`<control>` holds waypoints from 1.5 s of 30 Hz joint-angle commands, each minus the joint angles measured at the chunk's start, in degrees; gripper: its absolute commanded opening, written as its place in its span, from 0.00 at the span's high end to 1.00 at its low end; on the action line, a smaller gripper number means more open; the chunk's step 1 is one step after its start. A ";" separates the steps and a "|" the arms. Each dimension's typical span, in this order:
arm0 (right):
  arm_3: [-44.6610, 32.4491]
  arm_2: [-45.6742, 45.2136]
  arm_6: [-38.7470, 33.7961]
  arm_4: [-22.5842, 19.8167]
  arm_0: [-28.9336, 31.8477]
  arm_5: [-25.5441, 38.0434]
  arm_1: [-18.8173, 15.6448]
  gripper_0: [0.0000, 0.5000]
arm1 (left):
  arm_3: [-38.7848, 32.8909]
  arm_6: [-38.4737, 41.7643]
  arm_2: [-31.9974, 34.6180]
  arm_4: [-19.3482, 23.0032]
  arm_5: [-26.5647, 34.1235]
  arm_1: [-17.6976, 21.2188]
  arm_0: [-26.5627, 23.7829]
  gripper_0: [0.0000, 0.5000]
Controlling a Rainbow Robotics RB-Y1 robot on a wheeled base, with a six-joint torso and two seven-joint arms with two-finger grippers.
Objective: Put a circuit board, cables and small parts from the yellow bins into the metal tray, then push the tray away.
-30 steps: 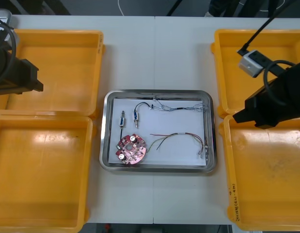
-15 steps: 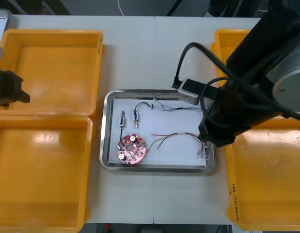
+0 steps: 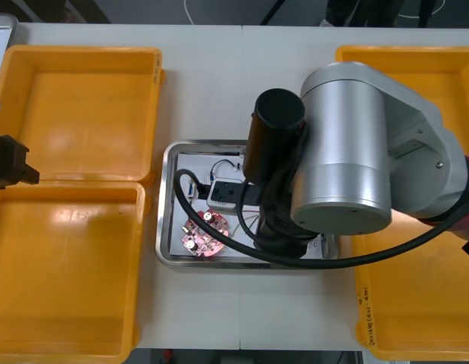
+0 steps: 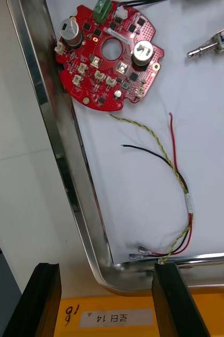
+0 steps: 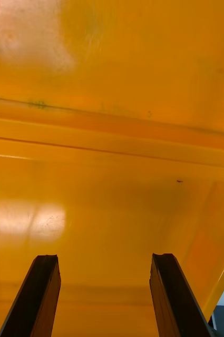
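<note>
The metal tray (image 3: 165, 199), white inside, lies mid-table, and my big silver right arm (image 3: 348, 152) covers most of it. A round red circuit board (image 3: 204, 231) sits at the tray's near left. In the right wrist view, the board (image 4: 109, 66), a red and yellow cable (image 4: 171, 168) and a small metal part (image 4: 217, 45) lie on the white floor. My right gripper (image 4: 104, 300) is open, its fingers well above the tray. My left gripper (image 5: 104, 300) hangs open over the left yellow bins (image 5: 112, 79), holding nothing.
Two yellow bins stand on the left, far (image 3: 82, 114) and near (image 3: 67, 273), and two on the right, far (image 3: 446, 68) and near (image 3: 416, 303). A labelled bin edge (image 4: 112, 318) lies just beyond the tray corner. My left arm (image 3: 7, 161) sits at the left edge.
My right arm swung from above the right bins to over the tray, hiding most of its contents. The left arm drew back slightly toward the left edge.
</note>
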 commanded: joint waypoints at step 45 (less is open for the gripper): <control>11.20 25.57 5.12 18.90 -1.04 -12.85 9.26 0.00 | -12.09 -10.14 5.18 6.13 0.36 6.19 10.05 0.00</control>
